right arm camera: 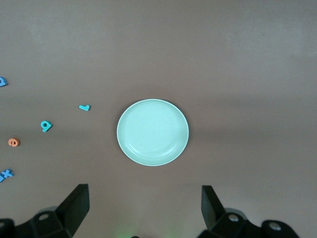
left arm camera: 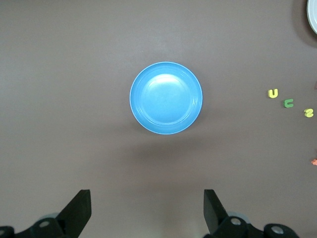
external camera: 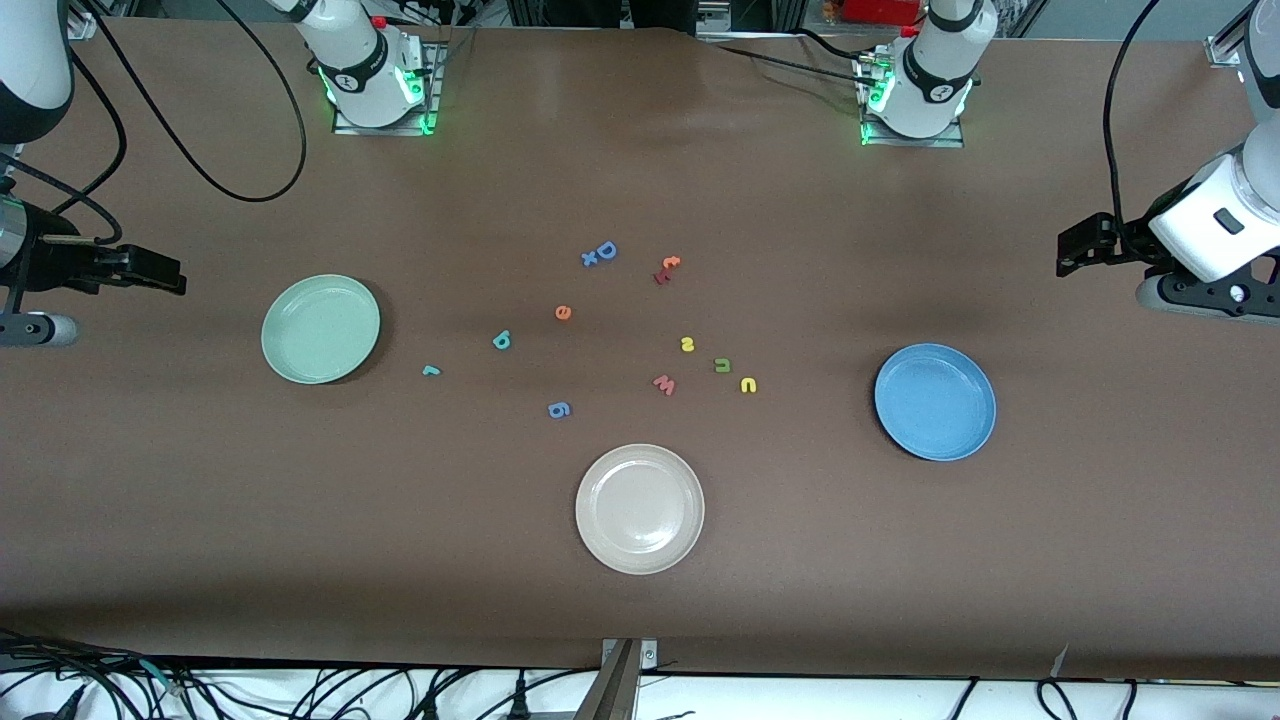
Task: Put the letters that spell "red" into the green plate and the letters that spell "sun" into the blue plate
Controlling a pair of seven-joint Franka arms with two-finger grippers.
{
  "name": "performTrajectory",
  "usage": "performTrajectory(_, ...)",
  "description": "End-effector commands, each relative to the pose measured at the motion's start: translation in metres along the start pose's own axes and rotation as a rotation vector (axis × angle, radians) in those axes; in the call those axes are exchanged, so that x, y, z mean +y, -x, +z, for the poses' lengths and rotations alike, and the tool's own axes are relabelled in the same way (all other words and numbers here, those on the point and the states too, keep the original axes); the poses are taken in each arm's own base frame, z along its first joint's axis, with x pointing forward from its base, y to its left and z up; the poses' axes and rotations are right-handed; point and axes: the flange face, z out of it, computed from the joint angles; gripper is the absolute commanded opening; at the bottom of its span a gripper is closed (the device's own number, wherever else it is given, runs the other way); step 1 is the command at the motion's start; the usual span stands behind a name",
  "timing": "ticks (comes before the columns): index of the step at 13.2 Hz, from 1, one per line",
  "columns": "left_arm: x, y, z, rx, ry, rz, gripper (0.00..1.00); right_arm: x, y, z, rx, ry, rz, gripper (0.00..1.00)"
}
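All three plates empty: green plate point(external camera: 320, 329) mid-left of frame, blue plate point(external camera: 935, 402) mid-right, beige-white plate lower centre. Letters for "red" point(external camera: 501, 340) and "sun" point(external camera: 720, 365) lie centre desk. Left gripper point(left arm camera: 147, 210) and right gripper point(right arm camera: 144, 208) fingers released, holding nothing.

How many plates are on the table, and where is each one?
3. The green plate lies toward the right arm's end, the blue plate toward the left arm's end, and the beige-white plate between them, nearest the front camera.
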Motion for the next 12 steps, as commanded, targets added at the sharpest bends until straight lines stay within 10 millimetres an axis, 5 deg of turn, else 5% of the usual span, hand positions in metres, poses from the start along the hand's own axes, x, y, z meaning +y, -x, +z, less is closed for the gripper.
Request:
performTrajectory(1,0.0003,0.0009,-0.0047,-0.002,0.018,0.018,1.0,0.0016,0.0011,-0.0003,0.004,0.003,0.012,1.0)
performTrajectory(12,0.0014,0.0008,-0.0047,-0.002,0.019,0.004,1.0,0.0006,0.0011,-0.0004,0.004,0.003,0.012,1.0)
